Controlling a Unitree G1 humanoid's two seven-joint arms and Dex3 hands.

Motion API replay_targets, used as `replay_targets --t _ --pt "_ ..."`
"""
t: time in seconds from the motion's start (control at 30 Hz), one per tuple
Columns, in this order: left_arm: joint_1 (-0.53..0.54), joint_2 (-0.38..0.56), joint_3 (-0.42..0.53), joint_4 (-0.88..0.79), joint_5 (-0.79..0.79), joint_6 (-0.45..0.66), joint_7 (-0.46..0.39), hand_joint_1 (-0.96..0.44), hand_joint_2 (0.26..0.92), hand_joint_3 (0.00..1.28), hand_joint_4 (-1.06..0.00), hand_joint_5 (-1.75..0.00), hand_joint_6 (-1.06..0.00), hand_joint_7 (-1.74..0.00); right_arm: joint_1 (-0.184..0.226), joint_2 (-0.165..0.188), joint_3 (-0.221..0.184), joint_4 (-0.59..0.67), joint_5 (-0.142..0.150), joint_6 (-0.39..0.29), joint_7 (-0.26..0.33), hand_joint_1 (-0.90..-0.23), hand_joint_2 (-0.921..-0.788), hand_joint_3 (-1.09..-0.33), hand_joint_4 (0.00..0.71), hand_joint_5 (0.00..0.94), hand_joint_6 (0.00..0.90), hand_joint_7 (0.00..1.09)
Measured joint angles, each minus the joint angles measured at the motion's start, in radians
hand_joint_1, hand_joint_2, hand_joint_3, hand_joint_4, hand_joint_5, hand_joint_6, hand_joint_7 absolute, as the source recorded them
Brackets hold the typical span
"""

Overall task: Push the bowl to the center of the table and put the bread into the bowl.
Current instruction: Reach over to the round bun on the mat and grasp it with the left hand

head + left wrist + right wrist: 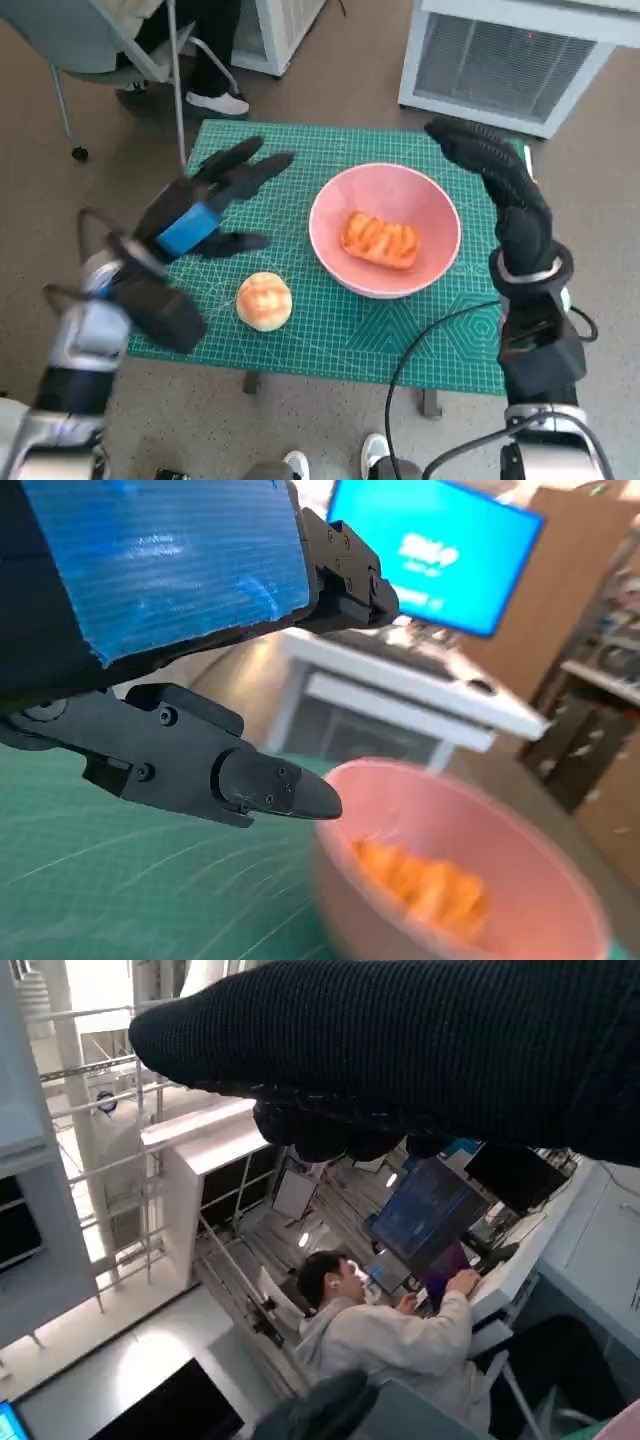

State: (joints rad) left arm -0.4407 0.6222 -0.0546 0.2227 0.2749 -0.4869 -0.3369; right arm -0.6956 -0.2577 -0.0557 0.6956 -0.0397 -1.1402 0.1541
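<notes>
A pink bowl (385,190) stands near the middle of the green mat (350,330), with an orange-glazed bread (380,240) lying inside it. The left wrist view shows the bowl (520,880) and that bread (425,885) blurred. A round pale bun (264,301) sits on the mat left of the bowl, near the front edge. My left hand (205,212) hovers above the mat's left part with its fingers (270,785) spread and empty. My right hand (495,170) hangs over the mat's right edge beside the bowl, fingers extended, holding nothing.
A white vented unit (510,60) stands on the floor behind the table at the right. A chair (110,50) with a person's legs and shoe (215,100) is at the back left. A black cable (440,340) loops over the mat's front right. The right wrist view shows a seated person (385,1335) at a desk.
</notes>
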Motion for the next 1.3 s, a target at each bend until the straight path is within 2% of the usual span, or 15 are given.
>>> replay_targets --t 0.33,0.67,0.83,1.1,1.3 --pt "0.145 0.07 0.005 -0.062 -0.011 0.081 -0.123 -0.39 0.921 0.04 -0.32 -0.01 -0.43 -0.04 0.0 -0.001 -0.001 0.007 0.003 -0.003 0.0 -0.608 -0.921 -0.814 0.27 0.001 0.274 0.06" --pt "0.149 0.078 -0.053 -0.055 0.0 0.201 -0.233 -0.36 0.907 0.02 -0.27 0.0 -0.39 0.0 -0.001 -0.001 0.001 0.019 0.003 -0.006 0.0 -0.611 -0.921 -0.816 0.27 0.001 0.27 0.07" --pt "0.127 0.052 -0.1 -0.008 0.032 0.226 -0.232 -0.31 0.89 0.0 -0.27 0.0 -0.38 0.0 -0.002 0.0 0.004 0.021 0.003 -0.006 0.002 -0.612 -0.921 -0.815 0.27 0.001 0.269 0.07" --pt "0.062 -0.017 -0.169 0.167 0.075 0.163 -0.186 -0.24 0.868 0.0 -0.29 -0.01 -0.4 -0.01 -0.005 0.0 0.014 0.021 0.006 -0.004 0.005 -0.61 -0.921 -0.82 0.269 0.0 0.265 0.08" --pt "-0.001 -0.064 -0.19 0.279 0.086 0.128 -0.143 -0.15 0.866 0.0 -0.37 -0.01 -0.47 -0.02 -0.005 0.0 0.017 0.02 0.006 -0.002 0.007 -0.608 -0.921 -0.823 0.269 0.0 0.262 0.09"
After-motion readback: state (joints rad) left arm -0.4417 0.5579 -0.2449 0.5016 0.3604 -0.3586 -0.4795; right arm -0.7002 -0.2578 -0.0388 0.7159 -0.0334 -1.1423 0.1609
